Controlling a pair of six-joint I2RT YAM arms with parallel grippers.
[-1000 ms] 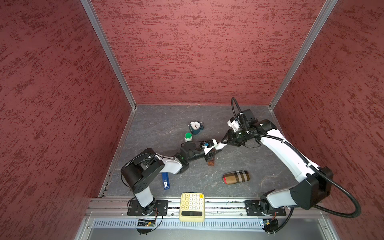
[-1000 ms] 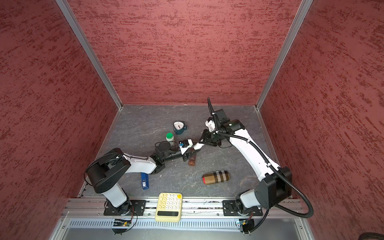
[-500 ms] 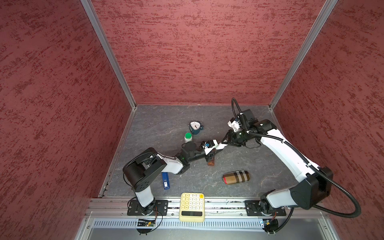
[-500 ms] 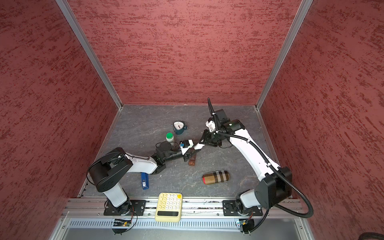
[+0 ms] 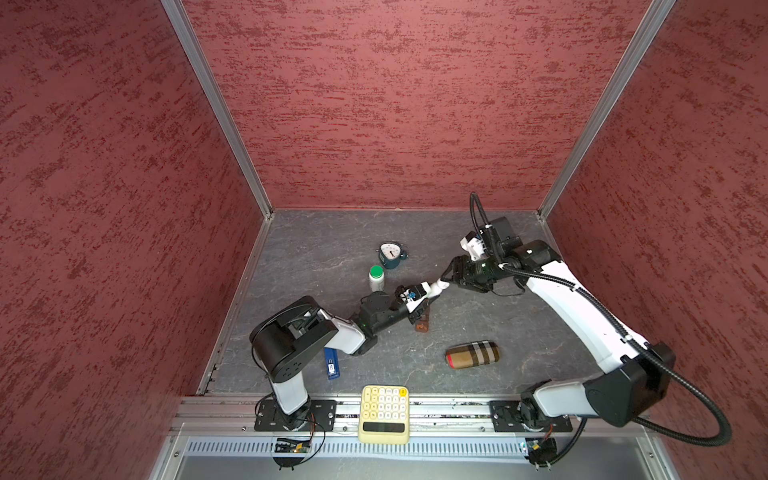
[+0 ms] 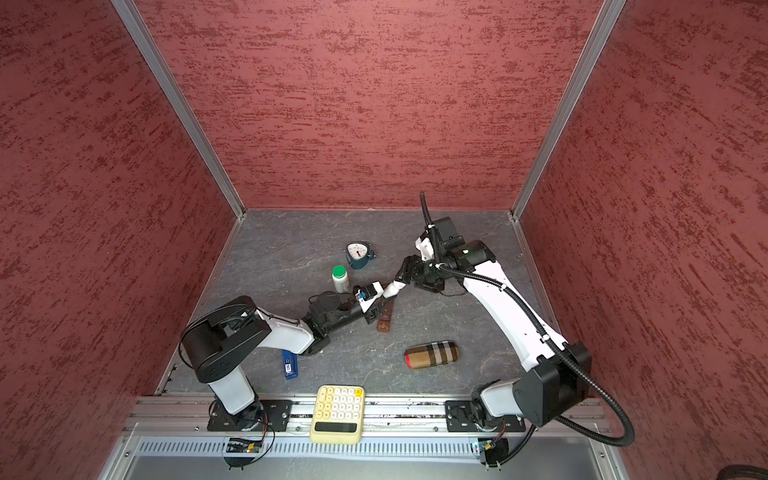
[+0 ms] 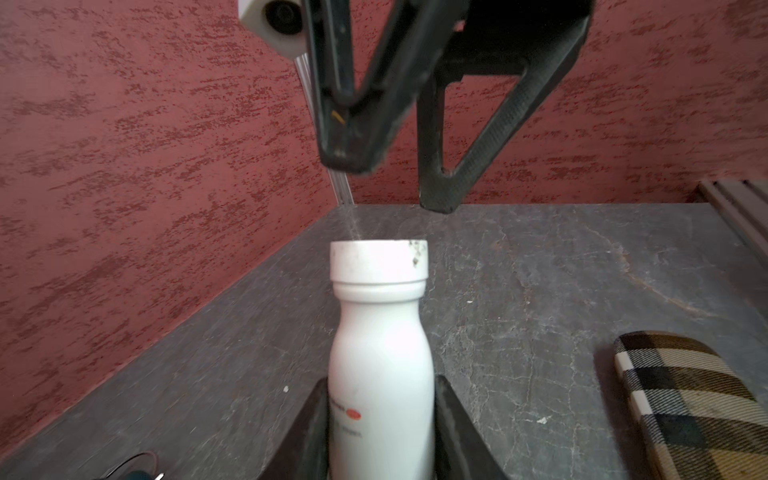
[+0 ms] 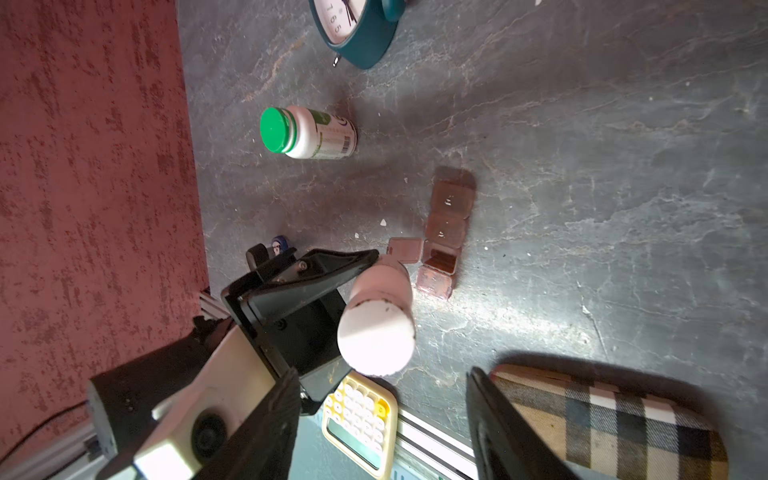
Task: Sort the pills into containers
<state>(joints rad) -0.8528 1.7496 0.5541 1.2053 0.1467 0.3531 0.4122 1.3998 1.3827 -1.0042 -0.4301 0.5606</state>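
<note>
**Left claw grips a white bottle; right claw spread just off its cap**

The left arm lies low and stretched out from its base toward the containers [image 8: 444,232], a dark-brown strip of small square cells flat on the grey floor. The left gripper [image 7: 380,419] is clenched on the body of the white bottle [image 7: 380,353]. It holds the bottle off the floor, close by the strip on the side where one lid [image 8: 405,250] is flipped open. The bottle's white cap [image 8: 376,336] is on and points away from the left wrist.

The right arm rises from its base, bends and comes down toward the strip from the opposite side. The right gripper [image 5: 452,277] faces the cap with its jaws spread and nothing between them. Its fingers [image 7: 436,178] stand just clear of the cap, not touching it.

In both top views the left wrist and the bottle cover most of the strip, leaving only its near end [image 5: 423,323] in sight. The right wrist view shows all four cells. The open cell [image 8: 440,259] is dim inside, and I cannot tell whether it holds anything. The white marks on the lids are too small to read.

The left wrist view cuts off the bottle's base, and its label is blurred. The plaid case [image 5: 472,354], nearer the arm bases than the strip, is cropped in both wrist views.
</note>
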